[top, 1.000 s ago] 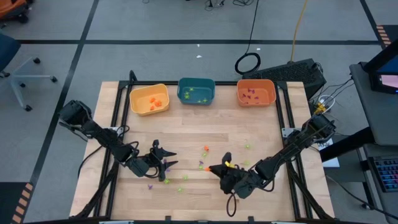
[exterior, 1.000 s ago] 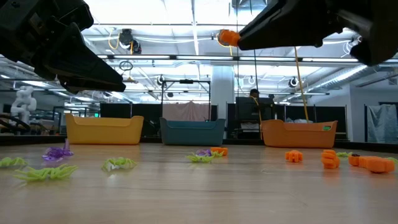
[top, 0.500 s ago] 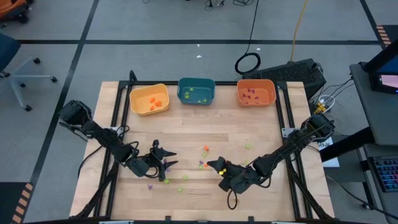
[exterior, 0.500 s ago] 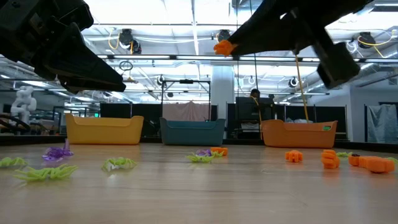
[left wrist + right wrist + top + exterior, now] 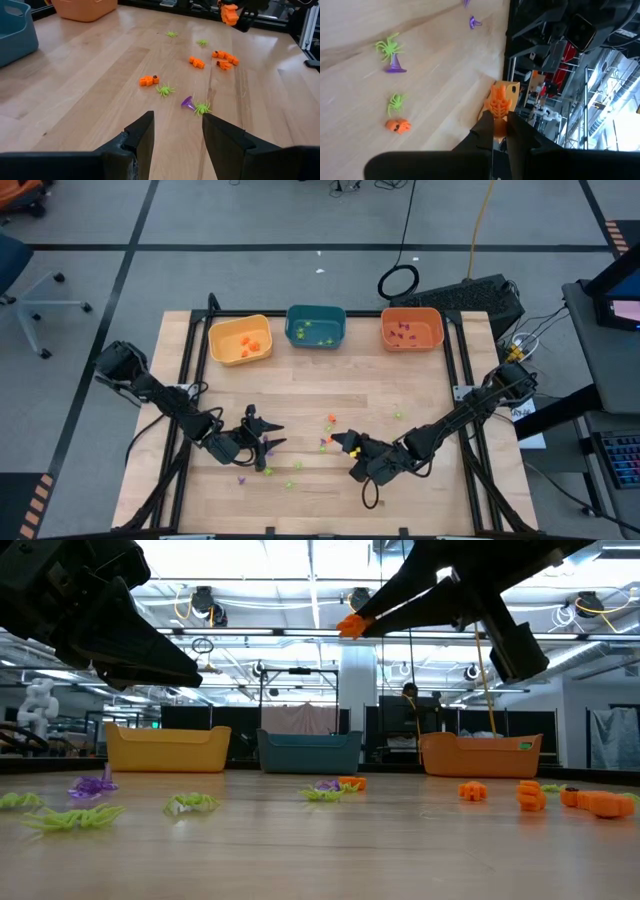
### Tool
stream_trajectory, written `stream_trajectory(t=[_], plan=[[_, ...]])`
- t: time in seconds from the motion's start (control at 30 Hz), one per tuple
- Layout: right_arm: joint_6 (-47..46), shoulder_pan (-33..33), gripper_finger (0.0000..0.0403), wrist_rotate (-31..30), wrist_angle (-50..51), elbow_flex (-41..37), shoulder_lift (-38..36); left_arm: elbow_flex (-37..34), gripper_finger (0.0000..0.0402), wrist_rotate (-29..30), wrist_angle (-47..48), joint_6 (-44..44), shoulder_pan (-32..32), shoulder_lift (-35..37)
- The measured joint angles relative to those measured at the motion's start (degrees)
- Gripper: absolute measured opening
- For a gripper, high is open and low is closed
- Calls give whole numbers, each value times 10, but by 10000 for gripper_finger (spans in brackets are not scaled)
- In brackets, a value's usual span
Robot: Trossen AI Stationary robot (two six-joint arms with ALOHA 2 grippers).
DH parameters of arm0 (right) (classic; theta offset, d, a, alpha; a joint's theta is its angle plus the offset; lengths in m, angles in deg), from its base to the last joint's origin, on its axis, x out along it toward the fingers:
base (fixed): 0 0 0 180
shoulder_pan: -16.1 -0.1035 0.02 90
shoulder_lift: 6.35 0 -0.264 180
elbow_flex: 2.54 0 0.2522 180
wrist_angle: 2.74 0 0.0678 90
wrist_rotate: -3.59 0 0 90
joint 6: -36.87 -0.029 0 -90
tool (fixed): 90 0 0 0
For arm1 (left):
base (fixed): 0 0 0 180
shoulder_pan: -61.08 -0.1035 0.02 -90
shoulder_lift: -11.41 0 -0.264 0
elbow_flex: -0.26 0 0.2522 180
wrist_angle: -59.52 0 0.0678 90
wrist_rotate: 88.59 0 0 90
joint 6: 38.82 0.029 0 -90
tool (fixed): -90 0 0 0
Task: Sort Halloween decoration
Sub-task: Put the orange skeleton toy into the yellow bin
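Tiny orange, light-green and purple trinkets lie scattered on the wooden table (image 5: 300, 395), most of them between the two arms (image 5: 328, 420) (image 5: 165, 90) (image 5: 190, 803). My right gripper (image 5: 340, 442) hovers over the table's near middle, shut on one orange trinket (image 5: 498, 102) (image 5: 350, 625), which also shows in the left wrist view (image 5: 229, 13). My left gripper (image 5: 265, 437) (image 5: 177, 122) waits open above the near left part of the table, touching nothing. The yellow bin (image 5: 240, 340), teal bin (image 5: 315, 327) and orange bin (image 5: 411, 329) stand along the far edge. My right gripper pinches the orange trinket's lower end (image 5: 497, 117) between its two fingertips (image 5: 482, 127). Most of the trinket sticks out beyond the tips. The fingers come from the table's right, slanting, and the trinket is lifted well clear of the table (image 5: 350, 625).
Orange pieces (image 5: 250, 343) lie in the yellow bin, green ones (image 5: 305, 332) in the teal bin and purple ones (image 5: 403, 333) in the orange bin. Black frame rails (image 5: 185, 380) run along both sides of the table. Bare wood lies between the trinkets and the bins.
My right gripper has carried the orange trinket a little toward the table's far side and turned as it went, its fingers now slanting more in the low view. It has stayed shut on the trinket.
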Motion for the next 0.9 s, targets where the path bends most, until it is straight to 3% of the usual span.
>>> stream_trajectory(t=[0.53, 0.9], plan=[[-9, 0, 9, 0, 0, 0, 0, 0, 166, 0, 0, 0, 0, 0], [-162, -1, 9, 2, 0, 0, 0, 0, 166, 0, 0, 0, 0, 0]])
